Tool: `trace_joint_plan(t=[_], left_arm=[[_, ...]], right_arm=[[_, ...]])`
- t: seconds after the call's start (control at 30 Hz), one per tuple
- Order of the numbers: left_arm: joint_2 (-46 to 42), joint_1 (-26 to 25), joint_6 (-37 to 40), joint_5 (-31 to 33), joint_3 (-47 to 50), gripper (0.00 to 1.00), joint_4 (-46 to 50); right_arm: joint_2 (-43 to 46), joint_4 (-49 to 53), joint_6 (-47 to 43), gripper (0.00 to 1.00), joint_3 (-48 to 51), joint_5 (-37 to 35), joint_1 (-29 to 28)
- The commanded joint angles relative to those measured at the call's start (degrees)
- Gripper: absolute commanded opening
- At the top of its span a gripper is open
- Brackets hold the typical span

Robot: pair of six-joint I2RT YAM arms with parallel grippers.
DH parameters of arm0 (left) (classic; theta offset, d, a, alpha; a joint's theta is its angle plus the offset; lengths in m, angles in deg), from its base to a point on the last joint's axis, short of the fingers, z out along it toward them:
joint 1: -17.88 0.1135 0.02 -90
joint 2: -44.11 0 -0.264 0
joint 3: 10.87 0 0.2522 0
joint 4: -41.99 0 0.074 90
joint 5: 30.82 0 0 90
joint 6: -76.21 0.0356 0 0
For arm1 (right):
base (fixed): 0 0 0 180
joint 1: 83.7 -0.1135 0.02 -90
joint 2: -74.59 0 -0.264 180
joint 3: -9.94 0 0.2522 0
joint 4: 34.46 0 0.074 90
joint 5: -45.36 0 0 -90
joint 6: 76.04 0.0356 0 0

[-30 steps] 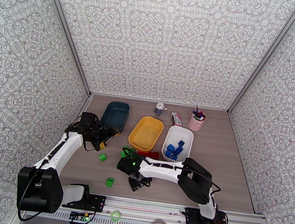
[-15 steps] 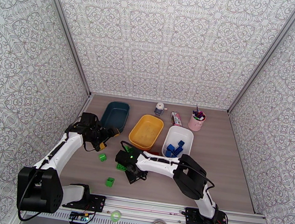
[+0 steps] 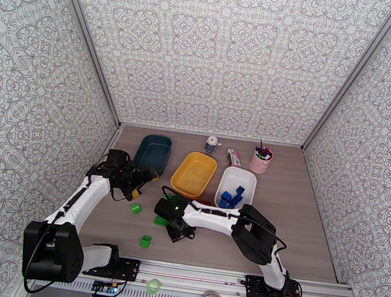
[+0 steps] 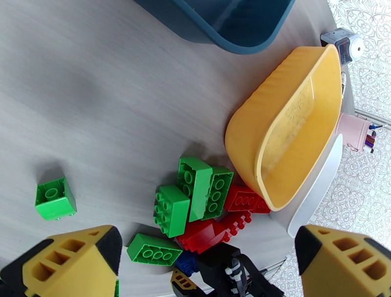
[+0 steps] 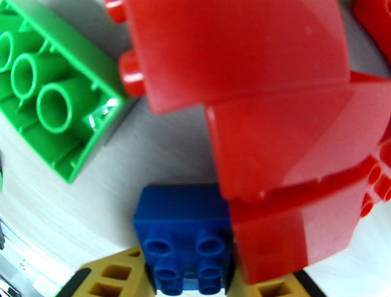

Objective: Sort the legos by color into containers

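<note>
A pile of green (image 4: 195, 190) and red legos (image 4: 220, 229) lies in front of the yellow tray (image 3: 194, 175). My right gripper (image 3: 176, 230) reaches down into this pile and is shut on a small blue lego (image 5: 183, 239), which sits between its yellow fingertips (image 5: 117, 278) beside red bricks (image 5: 273, 122) and a green one (image 5: 54, 93). My left gripper (image 3: 139, 182) hovers open and holds nothing, just below the dark teal tray (image 3: 153, 152). The white tray (image 3: 237, 178) holds several blue bricks (image 3: 230, 197). Two green bricks lie apart on the table (image 3: 136, 209) (image 3: 145, 241).
A pink cup of pens (image 3: 260, 160), a small grey gadget (image 3: 212, 144) and a small packet (image 3: 233, 157) stand along the back wall. Patterned walls close in left, right and back. A metal rail (image 3: 207, 274) runs along the near edge.
My right gripper shifted only slightly at the pile and its jaws closed on the blue lego. The left arm stayed still and open.
</note>
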Motion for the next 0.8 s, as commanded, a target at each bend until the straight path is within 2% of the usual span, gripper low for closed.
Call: trace_joint_plan(t=[0.0, 0.2, 0.43, 0.53, 0.77], left_arm=[[-0.7, 0.3, 0.4, -0.1, 0.2, 0.99, -0.9], [0.1, -4.0, 1.0, 2.1, -2.7, 0.99, -0.2], [4.6, -14.6, 0.6, 5.3, -9.8, 0.99, -0.2], [7.3, -19.2, 1.1, 6.6, -13.4, 0.99, 0.3], [12.9, -25.0, 2.5, 7.8, -20.5, 0.99, 1.4]], right_arm=[[3.4, -0.3, 0.9, 0.34, 2.4, 0.1, 0.4], [8.9, -0.9, 1.8, 0.3, 6.4, -0.6, 0.3], [16.8, -0.2, 3.5, 0.3, 11.6, -3.2, 1.4], [21.1, -0.5, 4.3, 0.29, 14.5, -3.9, 3.5], [30.1, 0.4, 6.2, 0.27, 19.0, -6.0, 12.9]])
